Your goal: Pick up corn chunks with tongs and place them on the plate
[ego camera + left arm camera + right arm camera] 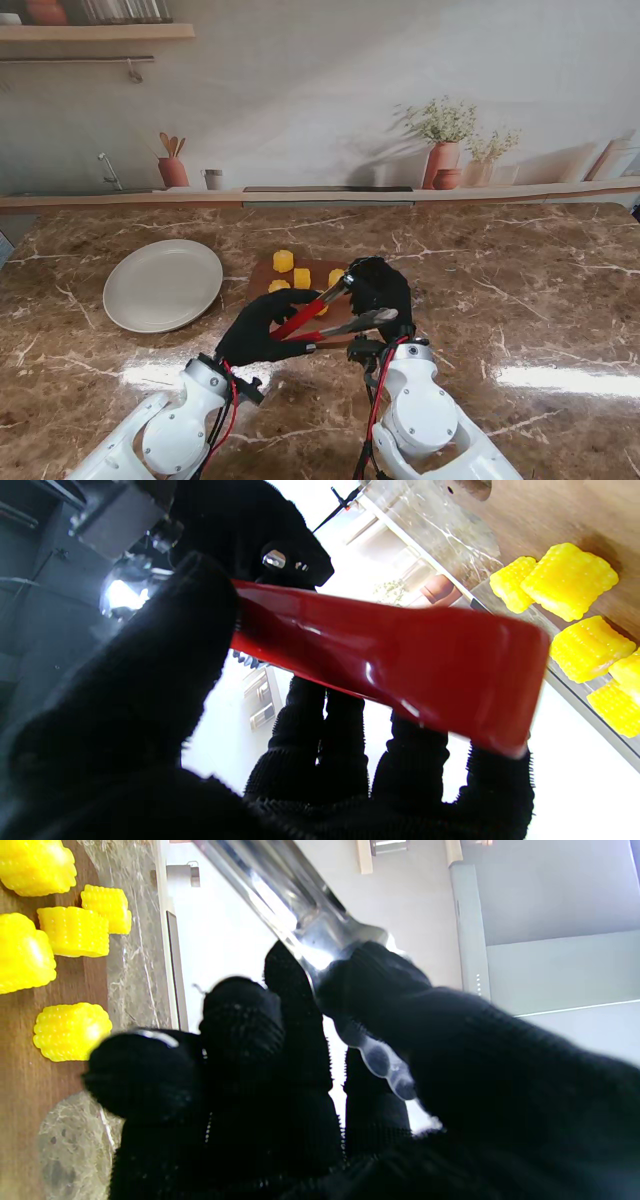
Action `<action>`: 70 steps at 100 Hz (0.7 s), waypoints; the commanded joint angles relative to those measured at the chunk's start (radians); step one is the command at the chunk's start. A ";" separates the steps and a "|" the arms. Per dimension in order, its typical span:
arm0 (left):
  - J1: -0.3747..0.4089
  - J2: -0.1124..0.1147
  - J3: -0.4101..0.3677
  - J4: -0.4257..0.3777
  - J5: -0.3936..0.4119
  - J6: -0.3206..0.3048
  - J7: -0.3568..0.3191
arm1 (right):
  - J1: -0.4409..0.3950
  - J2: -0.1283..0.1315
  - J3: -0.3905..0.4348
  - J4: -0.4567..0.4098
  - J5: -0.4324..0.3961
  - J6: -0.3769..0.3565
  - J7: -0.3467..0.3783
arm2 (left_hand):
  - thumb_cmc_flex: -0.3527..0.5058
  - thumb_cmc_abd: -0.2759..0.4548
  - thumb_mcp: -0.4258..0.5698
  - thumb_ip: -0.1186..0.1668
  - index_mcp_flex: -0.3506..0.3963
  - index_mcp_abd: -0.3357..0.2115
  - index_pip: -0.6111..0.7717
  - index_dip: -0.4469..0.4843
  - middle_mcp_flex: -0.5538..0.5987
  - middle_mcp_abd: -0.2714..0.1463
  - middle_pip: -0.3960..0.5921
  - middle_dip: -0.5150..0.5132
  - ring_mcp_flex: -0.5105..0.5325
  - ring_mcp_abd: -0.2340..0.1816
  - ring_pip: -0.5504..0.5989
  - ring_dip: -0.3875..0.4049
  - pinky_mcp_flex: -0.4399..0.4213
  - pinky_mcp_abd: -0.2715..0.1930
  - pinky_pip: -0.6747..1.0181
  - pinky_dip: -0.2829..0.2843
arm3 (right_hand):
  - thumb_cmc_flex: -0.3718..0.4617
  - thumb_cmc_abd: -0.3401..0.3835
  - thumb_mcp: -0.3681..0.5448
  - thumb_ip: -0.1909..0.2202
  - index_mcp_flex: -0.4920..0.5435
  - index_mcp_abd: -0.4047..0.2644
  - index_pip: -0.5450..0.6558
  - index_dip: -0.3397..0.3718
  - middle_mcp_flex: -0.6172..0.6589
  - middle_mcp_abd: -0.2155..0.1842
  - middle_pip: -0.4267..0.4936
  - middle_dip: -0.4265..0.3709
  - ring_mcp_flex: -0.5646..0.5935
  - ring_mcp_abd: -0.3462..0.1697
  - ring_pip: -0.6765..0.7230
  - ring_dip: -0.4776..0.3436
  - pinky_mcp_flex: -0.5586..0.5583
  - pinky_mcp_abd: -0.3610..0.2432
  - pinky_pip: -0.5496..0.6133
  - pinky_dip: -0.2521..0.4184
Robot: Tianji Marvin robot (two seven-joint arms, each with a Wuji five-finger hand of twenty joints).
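Both arms rise from near corners, white forearms converging toward centre. Left robot hand [262,330], black-gloved, fingers and thumb closed around tongs [318,312], red end. Right robot hand [380,290], black-gloved, curled, gripping metal end of same tongs. Hands close together, apart.

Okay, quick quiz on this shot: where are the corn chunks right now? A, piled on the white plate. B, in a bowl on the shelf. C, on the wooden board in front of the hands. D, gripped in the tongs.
C: the yellow corn chunks lie on the wooden board, while the plate to its left holds none and the tongs, held by both hands, grip nothing.
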 commanded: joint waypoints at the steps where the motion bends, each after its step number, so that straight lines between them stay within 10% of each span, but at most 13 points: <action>1: 0.003 0.005 0.004 0.000 0.023 0.015 -0.002 | -0.010 -0.011 -0.005 -0.005 0.014 0.011 0.010 | -0.012 0.010 -0.017 0.017 -0.045 -0.116 0.006 0.000 -0.051 -0.062 -0.032 -0.028 -0.061 -0.021 -0.082 -0.088 -0.052 0.020 -0.041 -0.028 | 0.040 0.042 0.101 0.043 0.072 -0.039 0.110 0.084 0.108 -0.055 0.102 -0.003 0.042 -0.016 0.026 0.013 0.048 -0.027 0.056 -0.017; 20: 0.003 0.009 0.009 -0.002 0.055 0.030 0.003 | -0.012 -0.014 -0.006 -0.008 0.028 0.011 0.003 | -0.031 -0.002 -0.042 0.017 -0.108 -0.105 -0.016 -0.011 -0.120 -0.062 -0.089 -0.093 -0.121 -0.037 -0.207 -0.267 -0.129 0.018 -0.154 -0.124 | 0.040 0.043 0.101 0.043 0.074 -0.038 0.108 0.088 0.109 -0.054 0.105 -0.007 0.042 -0.015 0.028 0.010 0.048 -0.023 0.057 -0.017; 70: -0.006 -0.004 0.040 0.018 0.063 0.054 0.053 | -0.009 -0.015 -0.006 -0.007 0.041 -0.002 0.002 | 0.073 0.139 0.121 0.036 -0.140 -0.055 0.063 0.058 -0.109 -0.016 -0.043 -0.101 -0.031 -0.028 -0.130 -0.278 -0.101 -0.010 -0.140 -0.176 | 0.040 0.057 0.087 0.042 0.074 -0.048 0.094 0.095 0.105 -0.056 0.110 -0.013 0.041 -0.014 0.031 0.005 0.047 -0.024 0.059 -0.018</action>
